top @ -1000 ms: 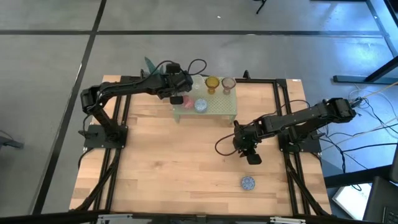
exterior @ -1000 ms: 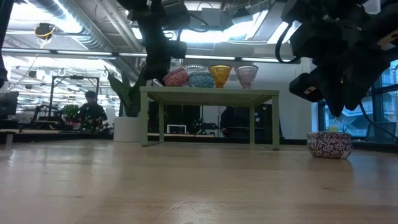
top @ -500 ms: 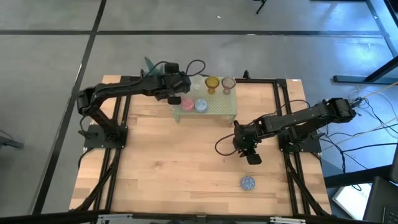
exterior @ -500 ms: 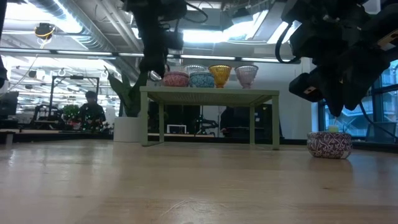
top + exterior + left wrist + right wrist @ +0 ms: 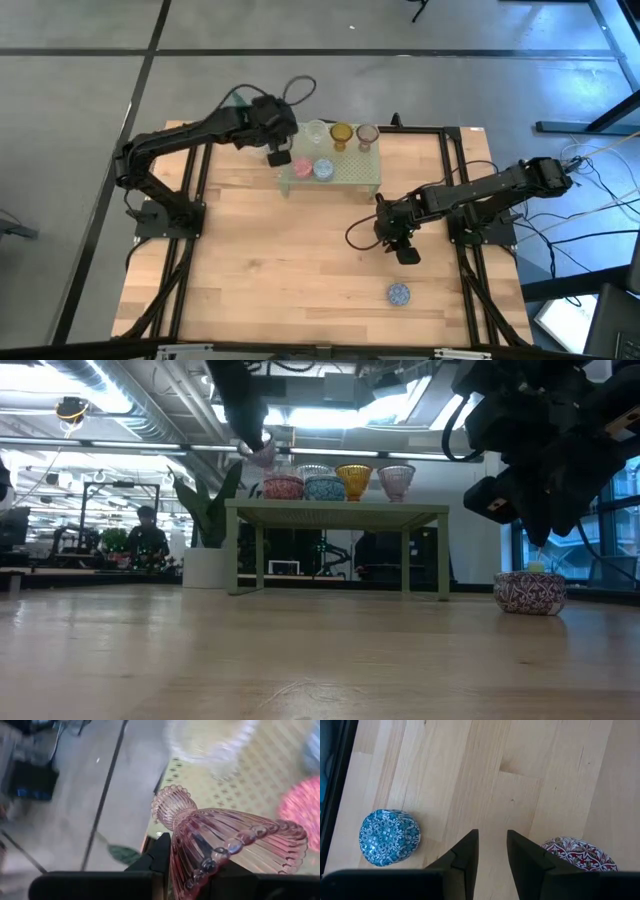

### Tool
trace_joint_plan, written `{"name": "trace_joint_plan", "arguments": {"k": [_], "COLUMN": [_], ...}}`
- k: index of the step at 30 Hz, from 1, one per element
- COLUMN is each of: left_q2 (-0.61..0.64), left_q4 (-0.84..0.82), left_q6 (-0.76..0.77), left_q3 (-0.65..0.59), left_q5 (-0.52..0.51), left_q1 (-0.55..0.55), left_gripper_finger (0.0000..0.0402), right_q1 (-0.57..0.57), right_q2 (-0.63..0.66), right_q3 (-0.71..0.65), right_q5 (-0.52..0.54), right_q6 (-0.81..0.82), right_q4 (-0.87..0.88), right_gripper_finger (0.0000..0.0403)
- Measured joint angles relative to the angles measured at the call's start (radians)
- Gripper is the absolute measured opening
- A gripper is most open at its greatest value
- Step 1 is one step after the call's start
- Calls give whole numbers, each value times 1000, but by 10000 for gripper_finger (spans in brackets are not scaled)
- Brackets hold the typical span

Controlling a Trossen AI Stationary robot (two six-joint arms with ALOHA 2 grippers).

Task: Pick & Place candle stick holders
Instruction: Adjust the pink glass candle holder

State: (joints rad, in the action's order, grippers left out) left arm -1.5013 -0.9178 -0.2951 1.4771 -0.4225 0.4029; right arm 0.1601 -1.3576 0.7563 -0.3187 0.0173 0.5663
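My left gripper (image 5: 279,155) is shut on a pinkish ribbed glass holder (image 5: 225,845), raised above the far left corner of the pale green stand (image 5: 352,176); it also shows in the low view (image 5: 260,453). On the stand rest a pink mosaic holder (image 5: 300,168), a blue mosaic one (image 5: 323,169), a clear one (image 5: 316,131), an amber one (image 5: 341,133) and a pinkish one (image 5: 366,134). My right gripper (image 5: 493,851) is open and empty above the table, between a blue mosaic holder (image 5: 389,837) and a red mosaic holder (image 5: 580,854). My left gripper holds the ribbed holder by its bowl wall near the beaded rim (image 5: 196,870). One finger (image 5: 160,856) lies on the outside of the wall; the glass hides the other. The holder lies on its side, foot (image 5: 172,806) pointing away, lifted clear of the stand.
A potted green plant (image 5: 208,525) stands beyond the stand's left end. Black frame rails (image 5: 455,175) run along both sides of the wooden table (image 5: 270,270). The near half of the table is mostly bare wood. A person (image 5: 147,532) sits far off in the room.
My left gripper has risen and drawn back toward the table's far left corner with the ribbed holder, from beside the pink mosaic holder to above the stand's corner. The pink mosaic holder, tilted a second ago, now sits level on the stand.
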Motion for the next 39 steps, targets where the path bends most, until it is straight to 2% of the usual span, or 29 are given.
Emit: {"name": "trace_joint_plan", "arguments": {"k": [3, 7, 17, 25, 39], "left_q2": [0, 0, -3, -26, -136], "left_q4": [-58, -111, -266, -197, -212], "left_q6": [128, 296, 698, 791, 748], "left_q3": [60, 114, 126, 126, 126], "left_q5": [30, 149, 350, 481, 547], "left_q1": [28, 72, 171, 219, 263], "left_gripper_finger": [38, 39, 39, 38, 43], "right_q1": [0, 0, 0, 0, 0], "right_q2": [0, 0, 0, 0, 0], "right_q3": [0, 0, 0, 0, 0], "right_q5": [0, 0, 0, 0, 0], "right_q6": [0, 0, -8, -54, -55], "right_q4": [-1, -1, -2, -29, -31], "right_gripper_finger": [104, 104, 104, 104, 104]}}
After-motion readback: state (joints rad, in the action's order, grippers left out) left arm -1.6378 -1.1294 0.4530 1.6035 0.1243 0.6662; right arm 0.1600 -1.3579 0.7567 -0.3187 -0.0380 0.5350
